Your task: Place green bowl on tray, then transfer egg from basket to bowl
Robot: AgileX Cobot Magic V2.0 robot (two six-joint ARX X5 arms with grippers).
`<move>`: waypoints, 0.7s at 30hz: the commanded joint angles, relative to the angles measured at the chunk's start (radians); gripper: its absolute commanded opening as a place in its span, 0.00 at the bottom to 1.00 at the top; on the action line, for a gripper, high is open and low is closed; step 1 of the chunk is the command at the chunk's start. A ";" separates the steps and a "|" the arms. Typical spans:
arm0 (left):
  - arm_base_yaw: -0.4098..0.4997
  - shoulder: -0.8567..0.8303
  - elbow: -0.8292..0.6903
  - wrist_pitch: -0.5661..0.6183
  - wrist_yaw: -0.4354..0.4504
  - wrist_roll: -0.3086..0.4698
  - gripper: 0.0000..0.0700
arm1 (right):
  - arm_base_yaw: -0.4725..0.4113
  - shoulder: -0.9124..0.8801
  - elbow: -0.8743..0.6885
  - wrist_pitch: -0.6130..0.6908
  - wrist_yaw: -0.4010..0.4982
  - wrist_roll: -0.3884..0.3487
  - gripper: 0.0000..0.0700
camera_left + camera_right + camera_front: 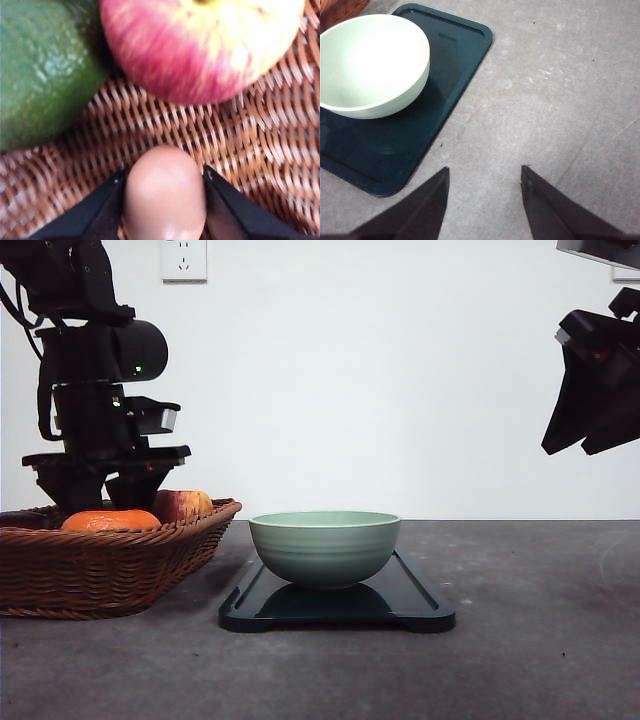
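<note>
Green bowl (325,547): round, pale sage ceramic with faint horizontal ridges and a lighter rim; stood upright on the tray at centre of the front view, empty as seen in the right wrist view.

Tray (420,602): flat, dark navy-black rectangle with rounded corners and a low raised rim, glossy enough to mirror the bowl's underside; lay on the grey, matte, lightly speckled tabletop (540,640).

Basket (120,565): wide, shallow brown wicker with braided rim and sloping sides, at lower left of the front view, just beside the tray.

Egg (164,195): smooth, brownish-pink oval, at lower centre of the left wrist view, resting low over the basket weave.

Left gripper (164,200): black tapered fingers set against both sides of the egg, pinching it; arm lowered into the basket at left of the front view.

Right gripper (485,200): black pointed fingers spread apart with nothing between, above bare table beside the tray; raised at upper right of the front view.

Apple (200,45): red-and-yellow streaked skin. Green fruit (45,70): pebbled rind. Orange fruit (110,521): at the basket's front.

Wall socket (183,259): white plate, upper left; no legible writing.
</note>
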 commanded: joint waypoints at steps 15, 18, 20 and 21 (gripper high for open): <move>-0.101 -0.248 0.023 0.023 0.204 -0.047 0.31 | 0.003 0.009 0.004 0.009 0.001 -0.010 0.40; -0.151 -0.246 0.023 0.063 0.212 -0.069 0.31 | 0.003 0.009 0.004 0.009 0.000 -0.010 0.40; -0.190 -0.240 0.023 0.093 0.212 -0.074 0.31 | 0.003 0.008 0.004 0.009 0.000 -0.010 0.40; -0.208 -0.236 0.023 0.112 0.210 -0.074 0.31 | 0.003 0.008 0.004 0.009 0.000 -0.010 0.40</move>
